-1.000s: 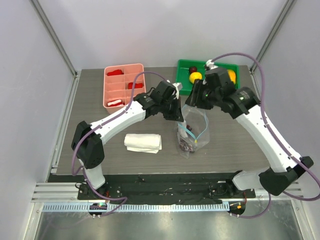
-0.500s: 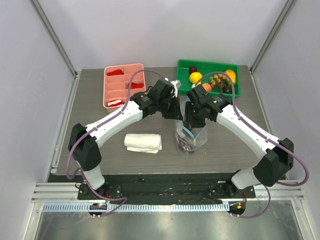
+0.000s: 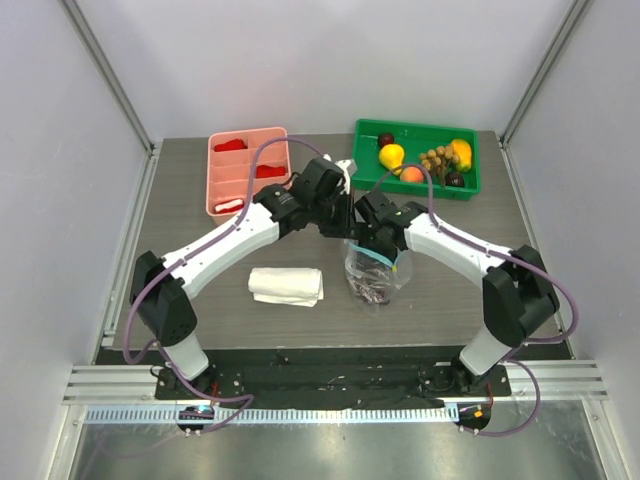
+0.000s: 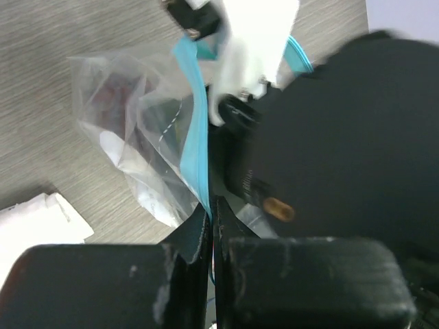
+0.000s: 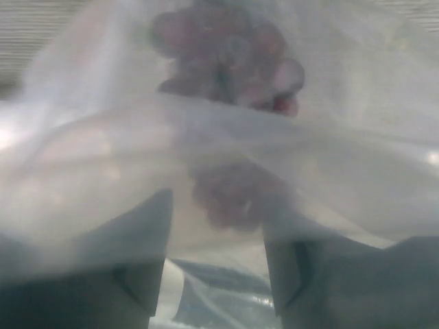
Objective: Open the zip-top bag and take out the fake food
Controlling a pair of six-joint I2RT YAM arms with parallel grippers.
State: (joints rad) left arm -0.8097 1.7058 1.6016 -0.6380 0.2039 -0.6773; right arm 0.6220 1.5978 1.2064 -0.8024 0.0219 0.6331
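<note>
The clear zip-top bag [image 3: 378, 278] stands at mid table, its light-blue zip strip [image 4: 195, 137] pulled up. My left gripper [image 3: 347, 226] is shut on that strip [image 4: 209, 205] and holds one side of the mouth. My right gripper [image 3: 378, 246] is open and pushed down into the bag's mouth. Its fingers [image 5: 140, 253] show foggy through the plastic. Dark purple grapes [image 5: 233, 195] lie between the fingertips, with more grapes [image 5: 230, 51] beyond. The grapes show at the bag's bottom [image 3: 372, 293] in the top view. Other fake food lies in the green tray [image 3: 470, 187]: a yellow piece [image 3: 391, 155], an orange one [image 3: 411, 174], brown balls [image 3: 435, 160].
A pink divided tray [image 3: 222, 178] with flat red pieces stands at the back left. A folded white cloth [image 3: 287, 286] lies left of the bag, and shows in the left wrist view [image 4: 34, 223]. My two arms meet close together over the bag.
My right arm came from high above the bag and went down into its mouth. An orange piece now shows in the tray. The left gripper kept hold of the strip.
</note>
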